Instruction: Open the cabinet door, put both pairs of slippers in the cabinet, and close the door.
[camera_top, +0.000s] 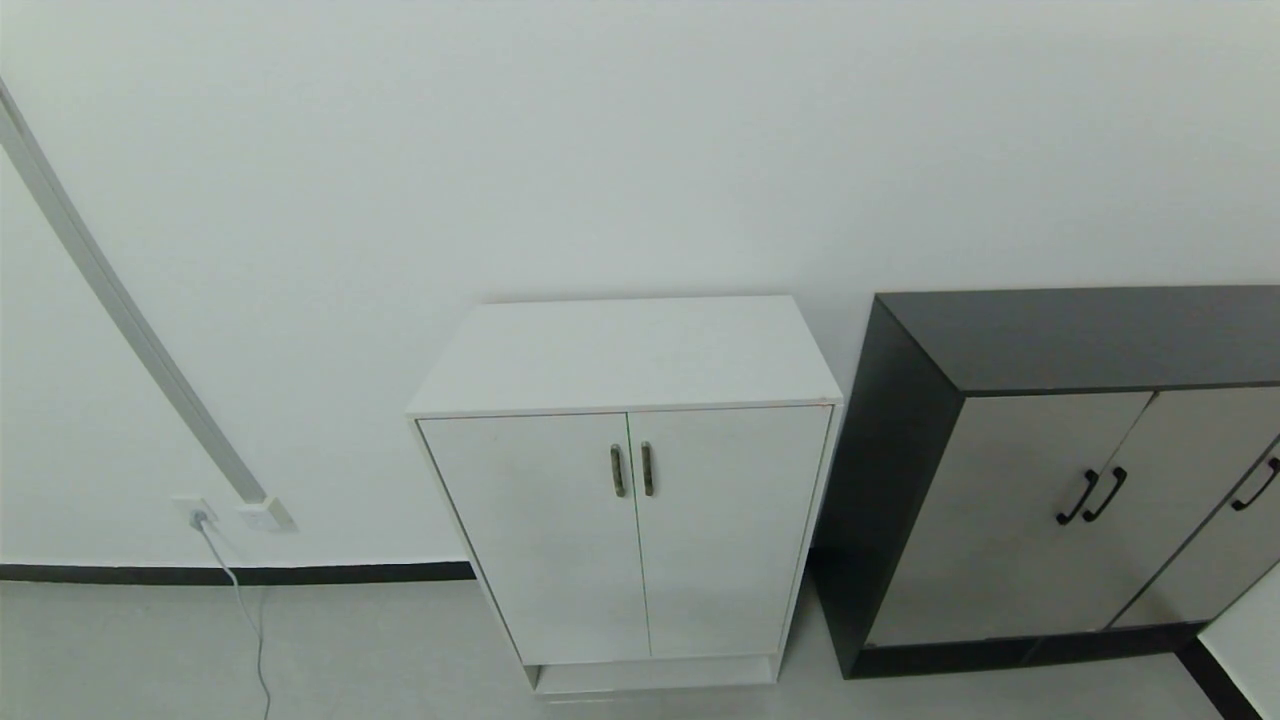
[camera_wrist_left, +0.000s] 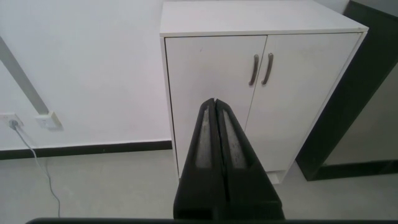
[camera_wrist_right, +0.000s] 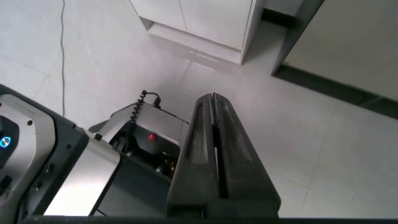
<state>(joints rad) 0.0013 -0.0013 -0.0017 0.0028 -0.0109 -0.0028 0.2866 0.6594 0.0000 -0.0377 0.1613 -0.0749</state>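
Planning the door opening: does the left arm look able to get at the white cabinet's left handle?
Probably yes: nothing stands between the left gripper and the left handle, though its jaws are shut.

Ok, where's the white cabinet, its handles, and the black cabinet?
white cabinet (camera_top: 560, 540), head view, left door panel.
handles (camera_top: 617, 470), head view, left handle's middle.
black cabinet (camera_top: 885, 480), head view, dark side wall.

white wall (camera_top: 640, 150), grey floor (camera_top: 350, 650), a black sideboard (camera_top: 1050, 340) at right.
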